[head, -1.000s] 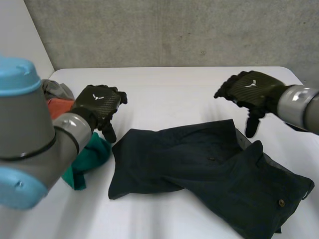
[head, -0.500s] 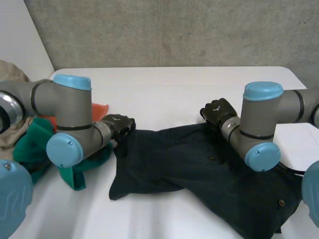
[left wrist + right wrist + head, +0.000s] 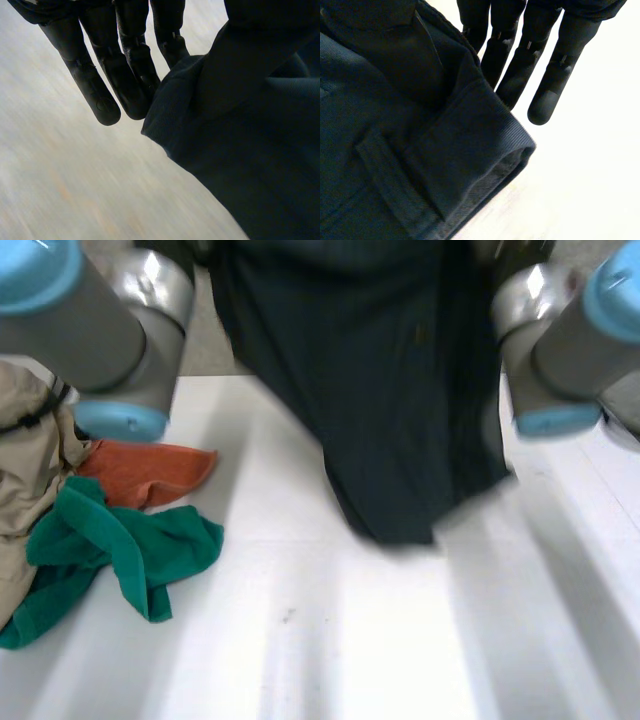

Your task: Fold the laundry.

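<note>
dark garment is held up above desk | one edge is pinched by left hand | another by right hand

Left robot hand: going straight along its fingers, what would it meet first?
The way looks free: past the left robot hand comes a pale surface, perhaps the table, at unclear depth. The dark shorts hang beside it.

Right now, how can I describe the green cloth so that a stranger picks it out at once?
Start from the white table and look at its part on the robot's left. The green cloth lies crumpled there, nearer the robot than the orange cloth and beside the beige cloth. It is the only green piece.
</note>
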You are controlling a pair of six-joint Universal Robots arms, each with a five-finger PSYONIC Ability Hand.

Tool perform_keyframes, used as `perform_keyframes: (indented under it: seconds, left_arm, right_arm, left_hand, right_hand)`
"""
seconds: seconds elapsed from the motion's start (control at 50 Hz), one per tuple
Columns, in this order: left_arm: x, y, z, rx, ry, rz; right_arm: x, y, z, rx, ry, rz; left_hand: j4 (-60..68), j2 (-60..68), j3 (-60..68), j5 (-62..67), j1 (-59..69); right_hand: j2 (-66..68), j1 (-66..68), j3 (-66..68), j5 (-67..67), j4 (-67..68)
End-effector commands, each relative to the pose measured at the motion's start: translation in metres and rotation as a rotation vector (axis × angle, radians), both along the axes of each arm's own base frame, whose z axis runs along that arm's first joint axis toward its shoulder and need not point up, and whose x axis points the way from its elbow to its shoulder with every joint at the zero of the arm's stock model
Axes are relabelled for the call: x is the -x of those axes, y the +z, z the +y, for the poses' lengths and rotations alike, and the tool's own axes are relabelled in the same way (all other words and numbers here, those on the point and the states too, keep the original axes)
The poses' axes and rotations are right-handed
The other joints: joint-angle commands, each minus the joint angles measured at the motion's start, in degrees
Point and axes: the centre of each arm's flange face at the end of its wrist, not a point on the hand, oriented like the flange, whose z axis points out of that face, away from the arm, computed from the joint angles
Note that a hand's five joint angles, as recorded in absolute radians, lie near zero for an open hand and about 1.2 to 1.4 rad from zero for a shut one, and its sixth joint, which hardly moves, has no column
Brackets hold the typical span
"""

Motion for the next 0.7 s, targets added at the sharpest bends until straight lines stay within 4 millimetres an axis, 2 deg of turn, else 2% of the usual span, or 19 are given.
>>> perform_keyframes:
  seconds: [0.02, 0.1, 0.18, 0.2, 0.26, 0.3, 0.36, 0.38, 0.42, 0.44, 0.52, 0.56, 0.58, 0.64, 0.7]
  left_arm:
    - [-0.009, 0.059, 0.018, 0.170, -0.012, 0.092]
    - [-0.012, 0.047, 0.016, 0.081, 0.001, 0.075]
    - [-0.014, 0.016, 0.013, -0.036, 0.011, 0.029]
    - [-0.015, 0.001, 0.013, -0.082, 0.009, 0.009]
    - [-0.013, -0.029, 0.014, -0.158, 0.002, -0.043]
    - [-0.010, -0.076, 0.017, -0.276, -0.011, -0.112]
    - [-0.008, -0.115, 0.021, -0.369, -0.016, -0.170]
    - [-0.008, -0.140, 0.024, -0.429, -0.011, -0.210]
    - [-0.010, -0.161, 0.026, -0.482, -0.002, -0.250]
    - [-0.013, -0.179, 0.029, -0.529, 0.013, -0.286]
    - [-0.021, -0.210, 0.041, -0.638, 0.043, -0.366]
    - [-0.023, -0.216, 0.047, -0.674, 0.042, -0.393]
    - [-0.026, -0.220, 0.057, -0.716, 0.041, -0.419]
    - [-0.029, -0.220, 0.071, -0.756, 0.030, -0.451]
    - [-0.035, -0.215, 0.096, -0.800, 0.013, -0.504]
  right_arm:
    - [0.007, 0.066, 0.028, 0.194, 0.090, -0.069]
    - [0.006, 0.048, 0.022, 0.099, 0.107, -0.034]
    - [0.008, 0.018, 0.012, -0.007, 0.107, -0.009]
    - [0.006, 0.002, 0.010, -0.057, 0.121, 0.009]
    - [0.003, -0.026, 0.007, -0.137, 0.152, 0.052]
    - [-0.002, -0.071, 0.006, -0.255, 0.185, 0.113]
    - [-0.004, -0.107, 0.007, -0.345, 0.196, 0.160]
    - [-0.005, -0.130, 0.009, -0.402, 0.190, 0.200]
    - [-0.004, -0.150, 0.011, -0.449, 0.181, 0.242]
    - [-0.004, -0.169, 0.016, -0.497, 0.175, 0.291]
    - [-0.001, -0.201, 0.029, -0.596, 0.157, 0.414]
    - [0.002, -0.210, 0.036, -0.638, 0.153, 0.460]
    - [0.004, -0.217, 0.044, -0.679, 0.156, 0.502]
    - [0.008, -0.220, 0.057, -0.738, 0.160, 0.561]
    - [0.019, -0.221, 0.080, -0.839, 0.162, 0.680]
  left_hand:
    - [11.3, 11.6, 11.9, 14.2, 13.3]
    - [11.3, 11.6, 11.9, 14.2, 13.3]
    - [11.3, 11.6, 11.9, 14.2, 13.3]
    - [11.3, 11.6, 11.9, 14.2, 13.3]
    - [11.3, 11.6, 11.9, 14.2, 13.3]
    - [11.3, 11.6, 11.9, 14.2, 13.3]
    - [11.3, 11.6, 11.9, 14.2, 13.3]
    - [11.3, 11.6, 11.9, 14.2, 13.3]
    - [11.3, 11.6, 11.9, 14.2, 13.3]
    - [11.3, 11.6, 11.9, 14.2, 13.3]
    - [11.3, 11.6, 11.9, 14.2, 13.3]
    - [11.3, 11.6, 11.9, 14.2, 13.3]
    - [11.3, 11.6, 11.9, 14.2, 13.3]
    - [11.3, 11.6, 11.9, 14.2, 13.3]
    - [11.3, 11.6, 11.9, 14.2, 13.3]
  right_hand:
    - [12.8, 16.1, 12.1, 14.0, 11.5]
    - [12.8, 16.1, 12.1, 14.0, 11.5]
    - [12.8, 16.1, 12.1, 14.0, 11.5]
    - [12.8, 16.1, 12.1, 14.0, 11.5]
    - [12.8, 16.1, 12.1, 14.0, 11.5]
    - [12.8, 16.1, 12.1, 14.0, 11.5]
    - [12.8, 16.1, 12.1, 14.0, 11.5]
    - [12.8, 16.1, 12.1, 14.0, 11.5]
    - [12.8, 16.1, 12.1, 14.0, 11.5]
    - [12.8, 16.1, 12.1, 14.0, 11.5]
    - [12.8, 16.1, 12.1, 14.0, 11.5]
    - [12.8, 16.1, 12.1, 14.0, 11.5]
    - [12.8, 16.1, 12.1, 14.0, 11.5]
    - [12.8, 16.1, 12.1, 14.0, 11.5]
    - [12.8, 16.1, 12.1, 14.0, 11.5]
